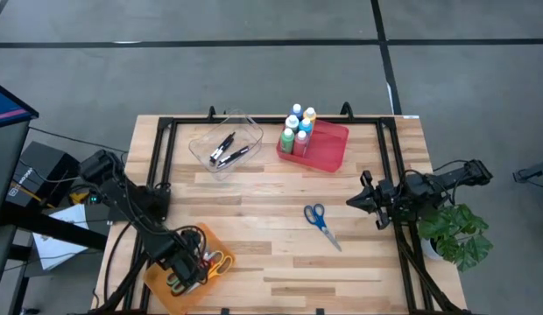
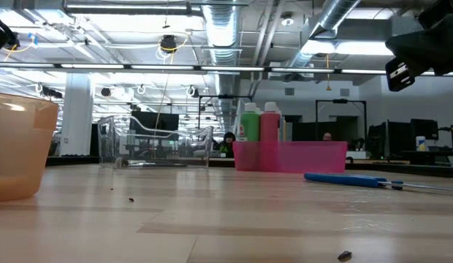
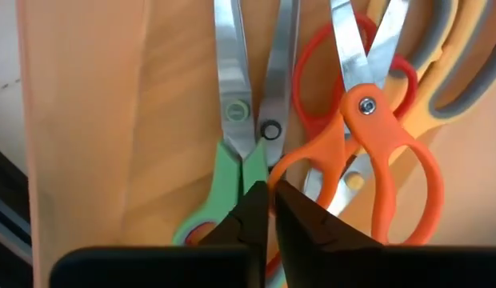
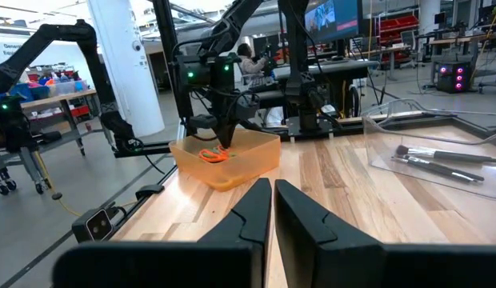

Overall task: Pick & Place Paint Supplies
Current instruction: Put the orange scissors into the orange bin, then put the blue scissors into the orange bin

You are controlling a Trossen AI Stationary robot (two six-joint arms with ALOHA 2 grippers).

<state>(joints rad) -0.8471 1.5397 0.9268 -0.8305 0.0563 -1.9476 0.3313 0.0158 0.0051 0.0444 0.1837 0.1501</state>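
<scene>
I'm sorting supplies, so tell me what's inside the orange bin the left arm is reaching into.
The orange bin holds scissors: a green-handled pair, a red-handled pair and an orange-handled pair, plus yellow handles with grey lining at the edge. The left gripper hides whatever lies beneath it. No paint bottles show there.

Blue scissors (image 1: 321, 224) lie between the orange bin (image 1: 163, 278) and a plant (image 1: 457, 234).

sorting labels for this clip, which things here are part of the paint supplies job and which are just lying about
Job:
paint bottles, upright in the red bin

Lying about:
blue scissors loose on the table
orange bin of scissors, left claw in it
clear tray with brushes
potted plant
</scene>
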